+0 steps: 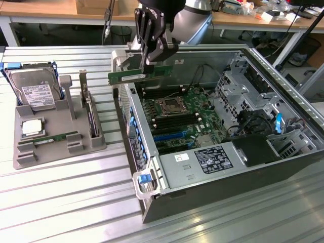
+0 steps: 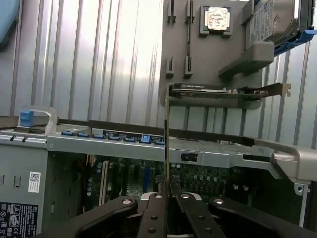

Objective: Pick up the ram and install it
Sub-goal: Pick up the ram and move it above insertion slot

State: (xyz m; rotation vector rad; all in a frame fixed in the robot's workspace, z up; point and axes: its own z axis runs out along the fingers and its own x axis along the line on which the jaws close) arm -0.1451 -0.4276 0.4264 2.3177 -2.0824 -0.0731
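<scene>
The ram (image 1: 132, 76) is pinched at its upper edge between the fingers (image 1: 146, 50) of the gripper (image 1: 148, 65) and held in the air over the open computer case (image 1: 228, 177), near the wall on the exterior view's left. Its long axis is level, roughly parallel to the dark memory slots (image 1: 169, 120) below — not yet touching them. A second stick (image 1: 55, 137) lies in the grey holder (image 1: 30, 157) on the counter (image 1: 76, 202).
</scene>
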